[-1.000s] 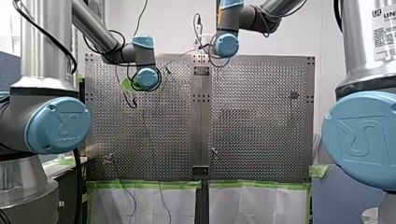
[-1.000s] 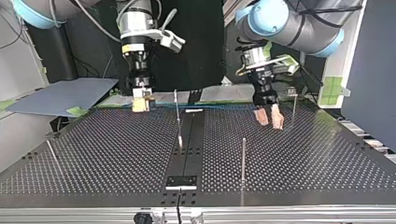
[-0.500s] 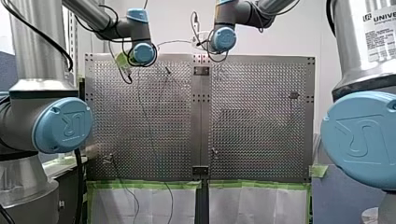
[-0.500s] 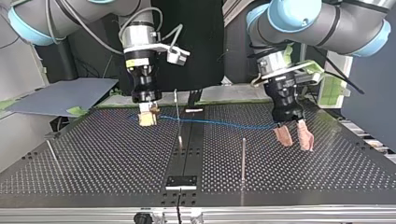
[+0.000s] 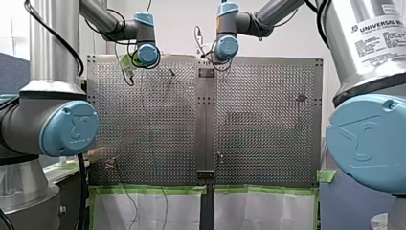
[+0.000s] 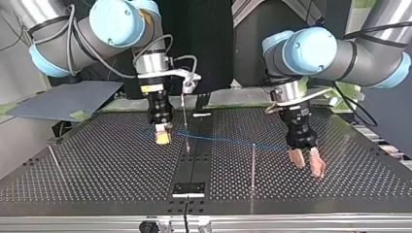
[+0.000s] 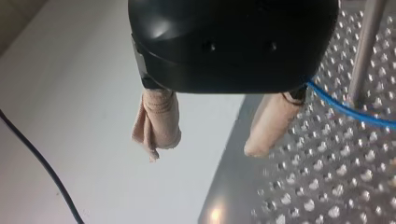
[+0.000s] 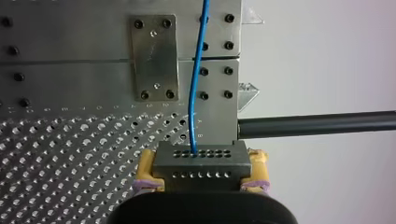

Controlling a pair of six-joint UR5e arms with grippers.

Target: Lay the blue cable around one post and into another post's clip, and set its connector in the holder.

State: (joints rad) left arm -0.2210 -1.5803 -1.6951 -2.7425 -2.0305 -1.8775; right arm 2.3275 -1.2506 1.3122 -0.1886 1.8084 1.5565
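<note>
We read "UNIVERSAL" on our right arm (image 5: pixel 368 62). Our right fingers (image 8: pixel 147 163) clamp the connector (image 8: pixel 201 163); blue cable (image 8: pixel 194 93) exits toward 12 o'clock. Our left fingers (image 7: pixel 159 121) spread empty, cable at their 3 o'clock.

Bright even lighting, glare on perforated table (image 7: pixel 215 215), soft focus throughout

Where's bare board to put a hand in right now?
Top view: open perforated table between the leaning post and centre rail, and the view's right corner beside my left gripper. Crowded: the blue cable span from the connector in my right gripper past the upright post.
</note>
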